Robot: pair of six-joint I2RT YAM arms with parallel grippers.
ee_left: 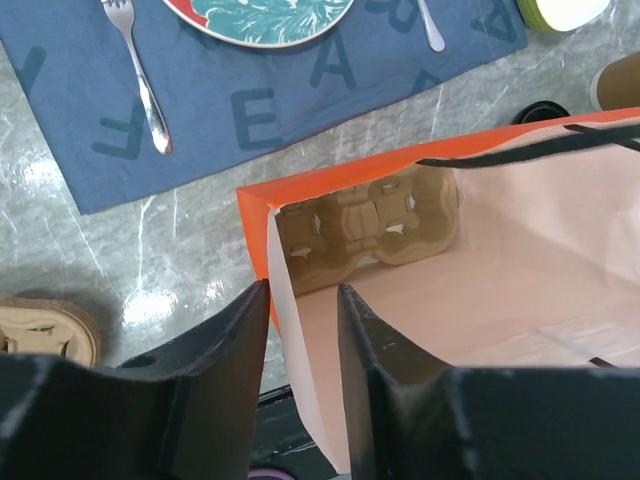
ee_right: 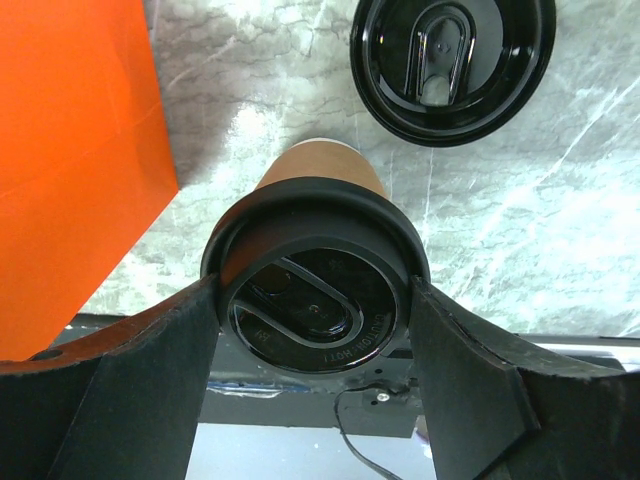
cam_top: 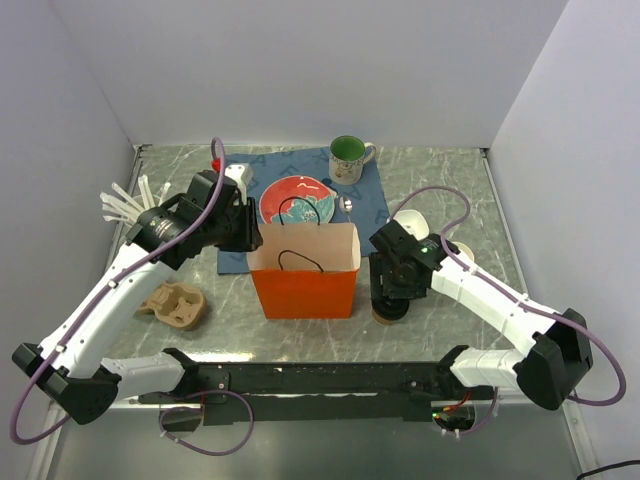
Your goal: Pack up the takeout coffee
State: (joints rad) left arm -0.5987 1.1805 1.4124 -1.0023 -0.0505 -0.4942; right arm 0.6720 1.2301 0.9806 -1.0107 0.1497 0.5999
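Observation:
The takeout coffee [ee_right: 318,300], a brown paper cup with a black lid, stands on the table right of the orange paper bag [cam_top: 305,290]. My right gripper [ee_right: 313,298] is shut on it, one finger against each side of the lid; it shows in the top view [cam_top: 390,298] just right of the bag. My left gripper [ee_left: 303,295] is narrowly open and straddles the bag's left wall [ee_left: 283,290], one finger inside and one outside. A brown pulp cup carrier [ee_left: 370,215] lies in the bottom of the bag.
A loose flat black lid [ee_right: 452,60] lies beyond the cup. A second pulp carrier [cam_top: 178,305] sits left of the bag. Behind the bag is a blue placemat [cam_top: 375,185] with a plate [cam_top: 297,200], a fork [ee_left: 140,75] and a green mug [cam_top: 348,155]. A lidless paper cup [cam_top: 412,220] stands at the right.

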